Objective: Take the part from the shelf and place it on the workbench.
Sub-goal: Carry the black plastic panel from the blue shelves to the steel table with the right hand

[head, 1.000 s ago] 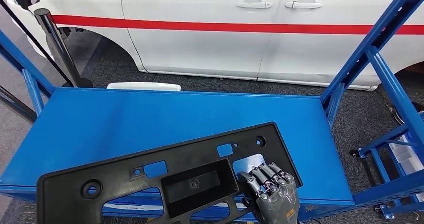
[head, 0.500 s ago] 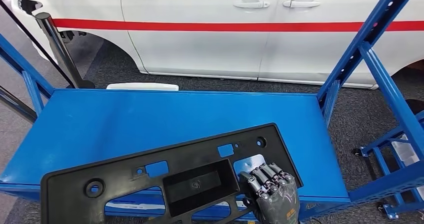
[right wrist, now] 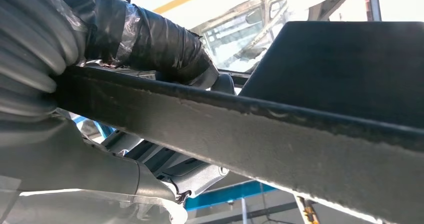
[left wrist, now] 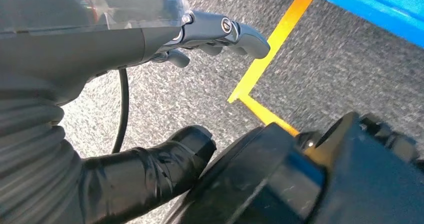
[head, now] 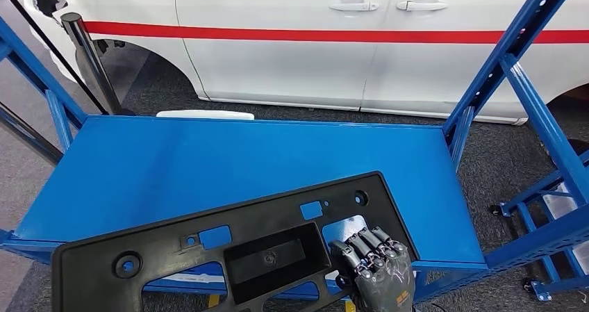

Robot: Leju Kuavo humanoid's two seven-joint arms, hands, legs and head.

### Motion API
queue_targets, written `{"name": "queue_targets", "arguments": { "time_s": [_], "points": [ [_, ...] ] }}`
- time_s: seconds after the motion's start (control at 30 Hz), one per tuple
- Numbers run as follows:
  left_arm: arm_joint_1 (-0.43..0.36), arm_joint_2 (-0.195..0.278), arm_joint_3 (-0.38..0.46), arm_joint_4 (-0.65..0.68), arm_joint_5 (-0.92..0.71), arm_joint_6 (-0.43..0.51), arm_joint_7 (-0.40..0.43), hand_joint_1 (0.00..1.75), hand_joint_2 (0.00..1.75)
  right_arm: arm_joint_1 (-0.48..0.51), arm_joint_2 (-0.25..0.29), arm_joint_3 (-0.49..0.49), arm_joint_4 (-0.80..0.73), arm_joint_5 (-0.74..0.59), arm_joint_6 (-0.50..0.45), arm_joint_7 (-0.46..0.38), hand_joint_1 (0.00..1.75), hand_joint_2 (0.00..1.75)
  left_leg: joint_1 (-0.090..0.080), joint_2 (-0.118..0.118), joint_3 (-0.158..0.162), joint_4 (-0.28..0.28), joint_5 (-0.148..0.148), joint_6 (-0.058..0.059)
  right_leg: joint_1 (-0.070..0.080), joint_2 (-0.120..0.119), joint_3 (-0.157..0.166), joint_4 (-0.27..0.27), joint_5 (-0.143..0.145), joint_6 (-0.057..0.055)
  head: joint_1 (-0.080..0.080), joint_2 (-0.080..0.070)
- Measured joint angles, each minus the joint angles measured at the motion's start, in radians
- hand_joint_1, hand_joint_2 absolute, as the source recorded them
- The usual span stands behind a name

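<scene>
The part (head: 208,253) is a long flat black plastic panel with a rectangular recess and several cut-outs. It lies tilted over the front edge of the blue shelf (head: 208,159), its near left end hanging past that edge. My right hand (head: 375,274) grips the panel's right end from below, fingers (head: 364,246) curled over its top face. In the right wrist view the taped thumb (right wrist: 150,39) presses against the panel's rim (right wrist: 300,134). My left hand (left wrist: 100,39) hangs over grey carpet, fingers (left wrist: 220,29) and thumb (left wrist: 165,154) apart, holding nothing.
A white car (head: 312,41) with a red stripe stands close behind the shelf. Blue uprights (head: 507,69) frame the shelf's right side, and more blue framing rises at the left. A black post (head: 87,62) stands at the back left. A yellow floor line (left wrist: 270,54) runs beside the shelf.
The whole picture has shifted slightly, so the camera has moved. The panel stays in my right hand, at the same place in the picture.
</scene>
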Motion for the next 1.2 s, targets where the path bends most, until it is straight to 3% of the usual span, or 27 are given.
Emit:
{"name": "queue_targets", "arguments": {
  "time_s": [0.07,0.17,0.2,0.23,0.27,0.37,0.4,0.47,0.53,0.57,0.63,0.7,0.73,0.77,0.8,0.87,0.9,0.93,1.0,1.07,1.13,1.2],
  "points": [
    [0.000,-0.001,0.000,0.000,0.000,0.001,0.000,0.00,1.75,0.000,-0.001,0.000,0.000,0.000,0.000,0.003,1.75,1.75,0.003,0.004,-0.008,-0.006,0.016,0.019,0.000,0.002,-0.017,0.037,-0.038,0.007,0.001,0.000],
    [0.000,-0.001,0.000,0.000,0.000,0.004,0.001,0.00,1.75,-0.001,-0.005,0.000,0.001,0.000,-0.001,0.008,1.75,1.75,-0.002,0.007,-0.033,-0.003,0.034,0.036,-0.001,0.004,-0.081,0.213,-0.160,0.008,0.002,0.000],
    [0.000,-0.001,0.000,0.000,0.000,0.005,0.002,0.00,1.75,0.000,-0.007,0.000,0.002,0.000,-0.001,0.010,1.75,1.75,-0.006,0.008,-0.043,-0.001,0.039,0.037,0.000,0.004,-0.094,0.264,-0.183,0.008,0.002,0.000],
    [0.000,-0.001,0.000,0.000,0.000,0.006,0.002,0.00,1.75,0.000,-0.009,0.000,0.002,0.001,-0.001,0.013,1.75,1.75,-0.009,0.008,-0.051,0.002,0.042,0.037,0.001,0.004,-0.091,0.282,-0.185,0.006,0.001,0.000],
    [0.001,-0.001,0.000,0.000,0.000,0.006,0.002,0.00,1.75,-0.001,-0.011,0.000,0.003,0.001,-0.001,0.015,1.75,1.75,-0.011,0.008,-0.057,0.005,0.045,0.037,0.003,0.004,-0.067,0.260,-0.168,0.002,0.002,0.000],
    [0.002,-0.004,0.000,0.000,0.000,0.007,0.002,0.00,1.75,-0.003,-0.014,0.001,0.003,0.004,-0.001,0.021,1.75,1.75,-0.015,0.007,-0.071,0.017,0.050,0.032,0.015,0.003,0.062,0.061,-0.102,-0.019,0.001,0.000],
    [0.001,-0.006,0.000,0.000,0.000,0.007,0.002,0.00,1.75,-0.004,-0.015,0.002,0.003,0.004,-0.001,0.023,1.75,1.75,-0.016,0.007,-0.073,0.020,0.052,0.029,0.020,0.002,0.085,0.019,-0.093,-0.024,0.001,0.000],
    [0.000,-0.007,0.000,0.000,0.000,0.008,0.004,0.00,1.75,-0.006,-0.017,0.005,0.003,0.005,-0.001,0.026,1.75,1.75,-0.015,0.007,-0.078,0.022,0.059,0.017,0.025,0.001,0.089,0.000,-0.086,-0.027,0.001,0.000],
    [0.000,-0.007,0.000,0.000,0.000,0.010,0.006,0.00,1.75,-0.007,-0.018,0.008,0.002,0.005,-0.001,0.027,1.75,1.75,-0.015,0.006,-0.084,0.029,0.056,0.005,0.018,-0.001,0.083,-0.011,-0.076,-0.036,0.001,0.000],
    [0.000,-0.006,0.000,0.000,0.000,0.011,0.006,0.00,1.75,-0.008,-0.019,0.010,0.002,0.005,-0.001,0.028,1.75,1.75,-0.014,0.005,-0.093,0.047,0.037,-0.001,0.013,-0.002,0.078,-0.015,-0.068,-0.042,0.000,0.000],
    [0.000,-0.006,0.000,0.000,0.000,0.012,0.008,0.00,1.75,-0.008,-0.019,0.012,0.002,0.004,-0.001,0.030,1.75,1.75,-0.008,0.003,-0.128,0.139,-0.037,-0.014,0.008,-0.004,0.064,-0.019,-0.053,-0.051,-0.003,0.000],
    [0.001,-0.006,0.000,0.000,0.000,0.013,0.008,0.00,1.75,-0.008,-0.020,0.014,0.002,0.004,-0.001,0.031,1.75,1.75,0.001,0.004,-0.166,0.259,-0.105,-0.027,0.008,-0.006,0.045,-0.017,-0.040,-0.051,-0.005,0.000],
    [0.001,-0.006,0.000,0.000,0.000,0.013,0.008,0.00,1.75,-0.008,-0.020,0.014,0.003,0.004,-0.001,0.031,1.75,1.75,0.006,0.004,-0.168,0.288,-0.114,-0.033,0.008,-0.006,0.036,-0.015,-0.035,-0.048,-0.005,0.000],
    [0.001,-0.006,0.000,0.000,0.000,0.013,0.008,0.00,1.75,-0.008,-0.021,0.014,0.003,0.004,-0.001,0.031,1.75,1.75,0.010,0.004,-0.151,0.279,-0.103,-0.037,0.007,-0.007,0.027,-0.012,-0.030,-0.045,-0.005,0.000],
    [0.001,-0.006,0.000,0.000,0.000,0.013,0.008,0.00,1.75,-0.008,-0.021,0.014,0.003,0.004,-0.001,0.032,1.75,1.75,0.014,0.004,-0.114,0.229,-0.078,-0.040,0.005,-0.007,0.019,-0.009,-0.026,-0.042,-0.005,0.000],
    [0.000,-0.005,0.000,0.000,0.000,0.013,0.008,0.00,1.75,-0.008,-0.021,0.014,0.003,0.004,-0.001,0.032,1.75,1.75,0.017,0.004,-0.020,0.082,-0.034,-0.042,0.002,-0.007,0.007,0.000,-0.019,-0.034,-0.005,0.000],
    [0.000,-0.005,0.000,0.000,0.000,0.013,0.008,0.00,1.75,-0.008,-0.021,0.015,0.003,0.004,-0.001,0.032,1.75,1.75,0.015,0.002,0.009,0.034,-0.021,-0.037,0.002,-0.006,0.003,0.004,-0.016,-0.028,-0.005,0.000],
    [0.000,-0.005,0.000,0.000,0.000,0.013,0.007,0.00,1.75,-0.009,-0.021,0.015,0.003,0.004,-0.001,0.032,1.75,1.75,0.012,0.001,0.020,0.008,-0.019,-0.031,0.003,-0.006,0.000,0.006,-0.012,-0.022,-0.005,0.000],
    [0.000,-0.005,0.000,0.000,0.000,0.013,0.007,0.00,1.75,-0.009,-0.021,0.016,0.002,0.004,-0.001,0.032,1.75,1.75,0.009,-0.001,0.010,0.005,-0.010,-0.016,0.004,-0.006,-0.002,0.003,-0.001,-0.006,-0.004,0.000],
    [-0.001,-0.006,0.000,0.000,0.000,0.013,0.007,0.00,1.75,-0.009,-0.022,0.016,0.002,0.004,-0.001,0.032,1.75,1.75,0.012,0.003,0.000,-0.001,0.002,0.001,0.003,-0.003,-0.011,0.019,-0.018,0.004,-0.003,0.000],
    [0.000,-0.006,0.000,0.000,0.000,0.013,0.007,0.00,1.75,-0.009,-0.023,0.016,0.002,0.004,-0.002,0.032,1.75,1.75,0.014,0.008,-0.015,-0.005,0.018,0.017,0.001,0.000,-0.042,0.101,-0.094,0.008,-0.003,0.000],
    [0.000,-0.006,0.000,0.000,0.000,0.013,0.007,0.00,1.75,-0.009,-0.024,0.016,0.003,0.004,-0.002,0.032,1.75,1.75,0.009,0.009,-0.036,-0.002,0.032,0.023,0.002,0.001,-0.080,0.227,-0.175,0.010,-0.003,0.000]
  ]
}}
